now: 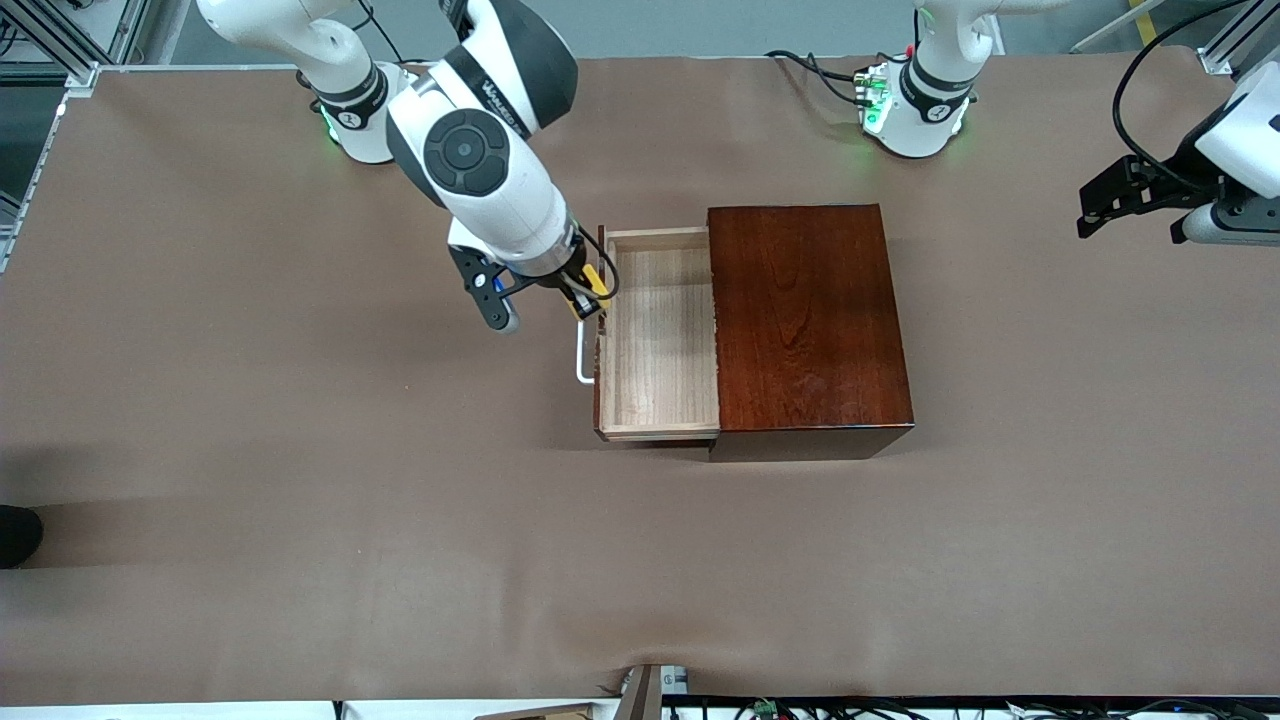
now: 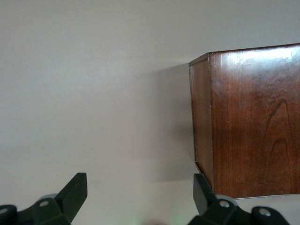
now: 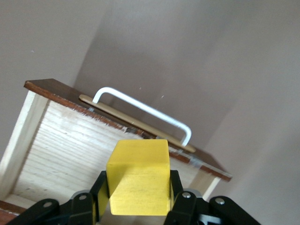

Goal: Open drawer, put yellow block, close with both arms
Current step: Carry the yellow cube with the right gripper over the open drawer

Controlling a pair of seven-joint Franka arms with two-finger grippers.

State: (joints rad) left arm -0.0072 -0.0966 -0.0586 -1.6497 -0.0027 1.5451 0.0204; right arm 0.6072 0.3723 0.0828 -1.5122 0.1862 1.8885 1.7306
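The drawer (image 1: 662, 340) is pulled out of the reddish-brown box (image 1: 805, 320) toward the right arm's end of the table. Its pale wood inside is bare and its white bar handle (image 1: 584, 358) shows at the dark front. My right gripper (image 1: 588, 296) is shut on the yellow block (image 1: 590, 290) and holds it over the drawer's front edge. In the right wrist view the block (image 3: 138, 176) sits between the fingers above the drawer (image 3: 70, 150) and handle (image 3: 145, 111). My left gripper (image 1: 1100, 205) is open and waits in the air at the left arm's end; its wrist view shows the box (image 2: 253, 122).
The brown mat (image 1: 300, 480) covers the table. The two arm bases (image 1: 915, 100) stand at the edge farthest from the front camera. Cables lie along the nearest edge.
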